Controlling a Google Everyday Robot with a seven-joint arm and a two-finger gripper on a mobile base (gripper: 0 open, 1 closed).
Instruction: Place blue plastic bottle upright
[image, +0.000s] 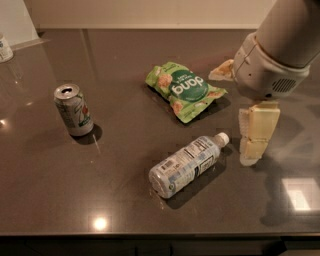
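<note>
The blue plastic bottle (186, 165) lies on its side on the dark table (125, 200), its white cap (222, 138) pointing to the upper right. My gripper (233, 114) hangs from the arm at the right, open and empty. One pale finger (257, 131) reaches down just right of the bottle's cap without touching it. The other finger (222, 70) sticks out near the green snack bag (183, 89).
A silver-green soda can (73, 109) stands upright at the left. The green snack bag lies behind the bottle at centre. A small white container (5, 48) stands at the far left edge. The table's front edge runs along the bottom.
</note>
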